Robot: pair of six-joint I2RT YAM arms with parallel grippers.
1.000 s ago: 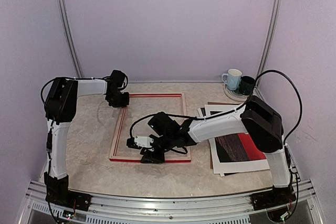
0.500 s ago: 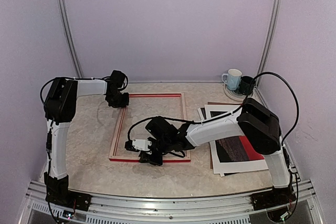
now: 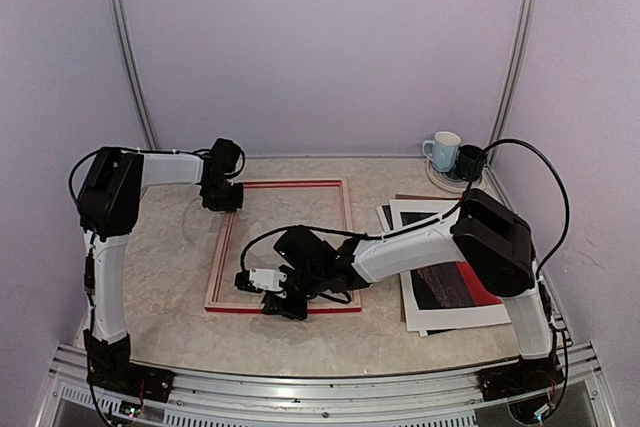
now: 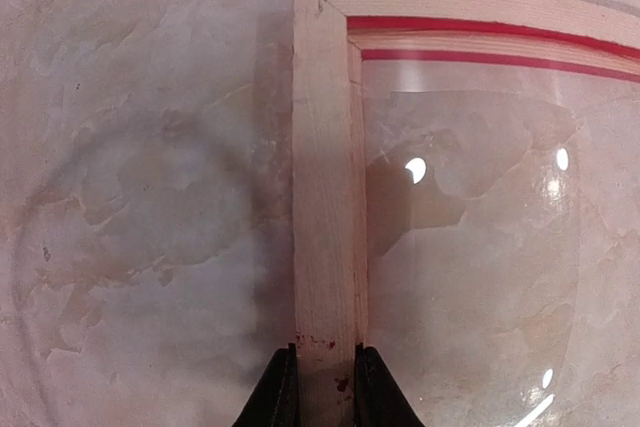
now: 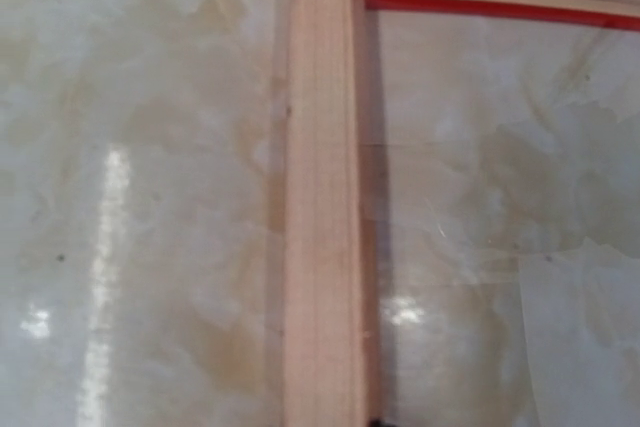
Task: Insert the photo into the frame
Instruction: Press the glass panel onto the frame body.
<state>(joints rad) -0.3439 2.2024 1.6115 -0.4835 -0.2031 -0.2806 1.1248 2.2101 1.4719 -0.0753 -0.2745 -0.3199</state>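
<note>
Pale wood faces up on the frame [image 3: 222, 257], which lies back-up on the worktop [image 3: 170, 247] and has slid a little to the left and toward the near edge over the last second. The left claw [image 4: 325, 394] is clenched on the frame's rail beside the far-left corner, one finger pressed against each side of the wood. The right claw [image 3: 278, 304] has hardly moved and still sits over the near rail, left of its middle. Its wrist view shows only the rail and almost nothing of its fingers, so I cannot tell whether it is grasping. The photo [image 3: 450, 285] stays well apart on the right, picture side up on a stack of sheets under the right arm's elbow, with neither claw on it. By my judgement, the arms are repositioning the frame, and loading the photo is yet to begin.
</note>
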